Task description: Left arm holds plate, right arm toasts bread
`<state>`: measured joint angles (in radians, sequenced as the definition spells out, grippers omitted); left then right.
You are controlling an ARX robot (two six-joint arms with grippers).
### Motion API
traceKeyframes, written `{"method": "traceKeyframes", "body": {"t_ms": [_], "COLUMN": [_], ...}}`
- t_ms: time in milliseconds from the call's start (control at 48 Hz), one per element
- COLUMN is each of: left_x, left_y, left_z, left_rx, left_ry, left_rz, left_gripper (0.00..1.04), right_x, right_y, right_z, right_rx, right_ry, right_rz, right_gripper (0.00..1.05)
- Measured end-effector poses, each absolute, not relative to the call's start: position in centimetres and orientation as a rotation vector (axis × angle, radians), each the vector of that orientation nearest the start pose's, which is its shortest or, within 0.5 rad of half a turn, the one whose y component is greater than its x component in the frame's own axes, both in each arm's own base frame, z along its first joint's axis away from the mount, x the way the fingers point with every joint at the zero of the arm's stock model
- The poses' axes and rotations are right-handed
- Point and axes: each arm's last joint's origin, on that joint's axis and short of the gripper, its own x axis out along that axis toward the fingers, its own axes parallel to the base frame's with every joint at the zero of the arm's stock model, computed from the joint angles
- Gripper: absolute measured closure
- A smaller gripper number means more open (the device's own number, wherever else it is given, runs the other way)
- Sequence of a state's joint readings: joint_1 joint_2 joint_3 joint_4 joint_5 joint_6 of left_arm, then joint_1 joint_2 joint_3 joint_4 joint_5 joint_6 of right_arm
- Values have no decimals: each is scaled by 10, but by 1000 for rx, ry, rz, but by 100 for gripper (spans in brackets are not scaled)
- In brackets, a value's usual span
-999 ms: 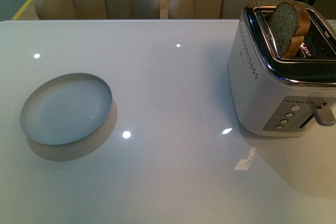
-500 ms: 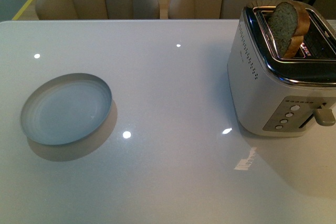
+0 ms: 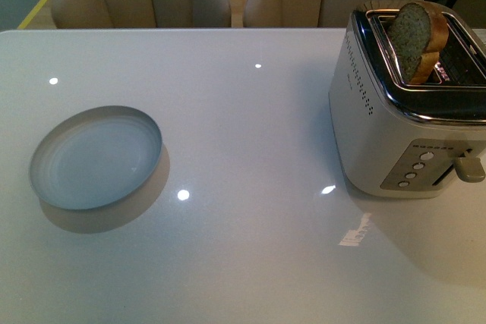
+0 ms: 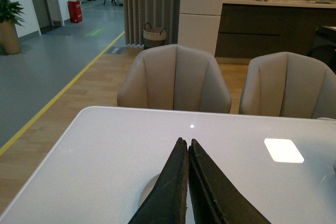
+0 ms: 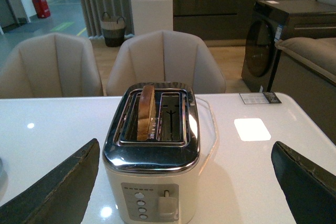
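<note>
**Nothing on the table moved in the last second; bread up in the slot, both arms clear**

Front view: plate (image 3: 96,158) sits bare on the white table (image 3: 250,127), left of centre in the frame, empty. Toaster (image 3: 410,104) stands at the right edge. Bread (image 3: 414,32) stands upright in the slot nearer the plate, well proud of the top, rounded end up, crust showing on its right side. Lever (image 3: 471,166) sits at the toaster's front face, lower right; whether it is up or down I cannot tell. Neither arm shows in this view.

Compared with the two earlier front pictures: no change. Plate, toaster and bread hold the same places. So no progress on the table in this stretch.

Left wrist view: left gripper (image 4: 188,153) at bottom centre, the two black fingers pressed flat together, holding nothing. A pale curved edge beside them may be the plate rim; not sure. It faces the chairs (image 4: 174,80) at the far side.

Right wrist view: right gripper (image 5: 189,182) spread wide, a finger at each lower corner, empty. Toaster centred between them, apart from both.

Judgement: the bread looks ready for lifting out. The plate is not yet held, so the left must part its fingers and take the rim.
</note>
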<state>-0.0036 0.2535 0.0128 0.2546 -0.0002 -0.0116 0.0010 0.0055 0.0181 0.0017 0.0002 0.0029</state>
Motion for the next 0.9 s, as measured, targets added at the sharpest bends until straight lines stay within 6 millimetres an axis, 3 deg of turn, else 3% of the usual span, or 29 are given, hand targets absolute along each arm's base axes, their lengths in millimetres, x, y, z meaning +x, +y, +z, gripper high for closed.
{"method": "traceKeyframes", "body": {"t_ms": [395, 812, 895], "left_x": [98, 97, 97], "left_y": [0, 0, 0], "left_z": [167, 168, 168], "left_rx": [-11, -11, -11], "left_ry": [-3, -8, -8], "left_rz": [-3, -4, -4], "left_gripper": [102, 102, 91], "right_x": [97, 97, 97], "right_y": [0, 0, 0], "right_z": [169, 169, 169], "right_rx": [3, 3, 3], "right_ry": [-14, -14, -14], "right_rz": [1, 1, 1], "right_gripper": [9, 9, 9]}}
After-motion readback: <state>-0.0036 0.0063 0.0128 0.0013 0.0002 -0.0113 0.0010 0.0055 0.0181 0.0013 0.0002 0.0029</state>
